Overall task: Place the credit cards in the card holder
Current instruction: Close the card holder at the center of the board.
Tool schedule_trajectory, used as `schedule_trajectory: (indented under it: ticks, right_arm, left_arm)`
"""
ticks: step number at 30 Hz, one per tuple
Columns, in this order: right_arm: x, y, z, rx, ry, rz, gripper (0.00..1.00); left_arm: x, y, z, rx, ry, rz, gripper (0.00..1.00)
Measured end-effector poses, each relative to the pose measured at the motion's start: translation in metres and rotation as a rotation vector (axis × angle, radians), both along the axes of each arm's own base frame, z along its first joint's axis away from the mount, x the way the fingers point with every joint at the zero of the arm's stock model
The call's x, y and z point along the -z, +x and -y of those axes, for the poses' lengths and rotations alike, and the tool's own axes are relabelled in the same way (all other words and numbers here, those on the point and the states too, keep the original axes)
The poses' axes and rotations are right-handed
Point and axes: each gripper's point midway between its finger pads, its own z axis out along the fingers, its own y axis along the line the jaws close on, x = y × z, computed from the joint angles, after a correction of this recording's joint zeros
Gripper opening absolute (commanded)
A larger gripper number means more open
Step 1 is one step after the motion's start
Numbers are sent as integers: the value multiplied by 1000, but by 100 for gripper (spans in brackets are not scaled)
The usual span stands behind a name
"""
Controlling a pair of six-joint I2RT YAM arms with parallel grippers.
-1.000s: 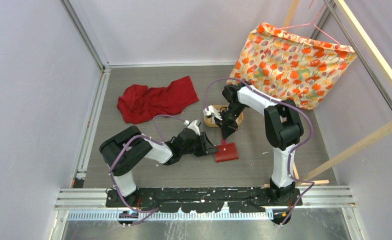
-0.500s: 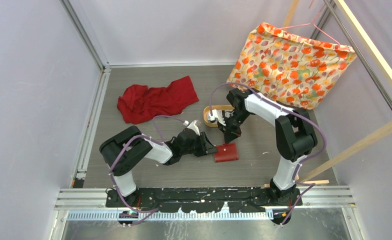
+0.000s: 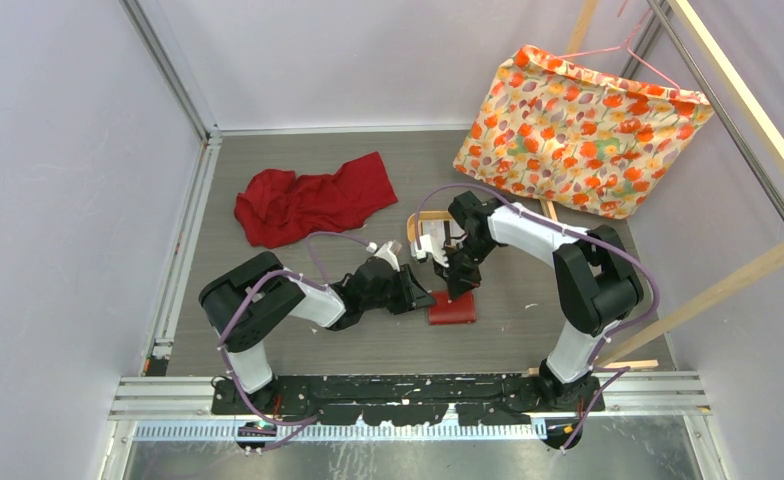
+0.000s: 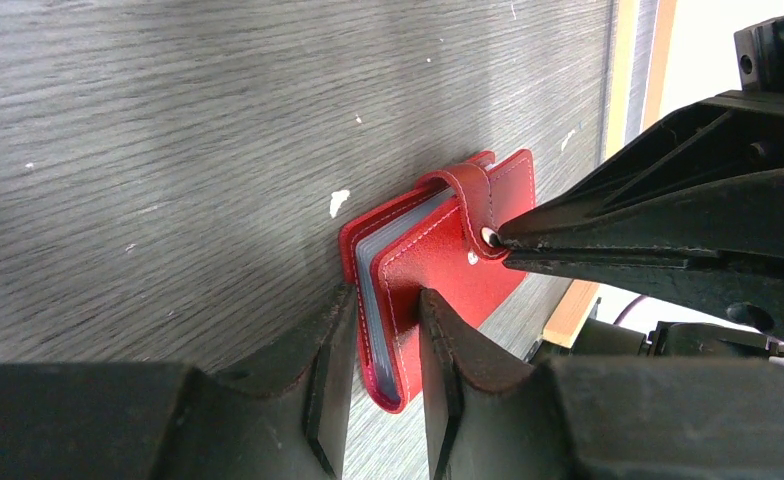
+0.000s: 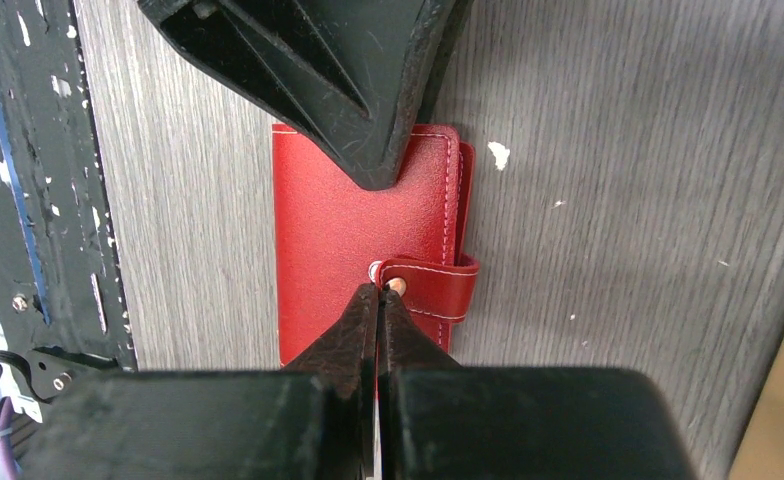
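- Card holder (image 3: 452, 308): folded, on the grey table (image 3: 368, 345), 12 o'clock of the arm bases.
- Left gripper (image 4: 385, 312): enters from 9 o'clock; jaws partly apart, pinching the holder's edge, a finger on either side of the covers.
- Right gripper (image 5: 380, 292): from 12 o'clock; jaws fully together, gripping nothing, tips pressing the snap tab (image 5: 436, 287).
- Beyond the holder: wooden tray (image 3: 417, 222) at 12, red cloth (image 3: 308, 200) at 10, floral cloth (image 3: 588, 130) at 2.

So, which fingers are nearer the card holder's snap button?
Right. The right fingers, shut, touch the snap button; the left fingers grip the card holder at its end, away from it.
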Motion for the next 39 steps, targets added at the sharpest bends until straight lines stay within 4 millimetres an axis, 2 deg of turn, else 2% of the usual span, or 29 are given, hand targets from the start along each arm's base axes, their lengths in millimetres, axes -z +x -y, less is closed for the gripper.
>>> schedule_trajectory:
  ticks: [39]
  right_arm:
    - [2, -12, -1, -49, -40, 33, 1]
  left_arm:
    - [0, -2, 1, 5, 0, -1, 30]
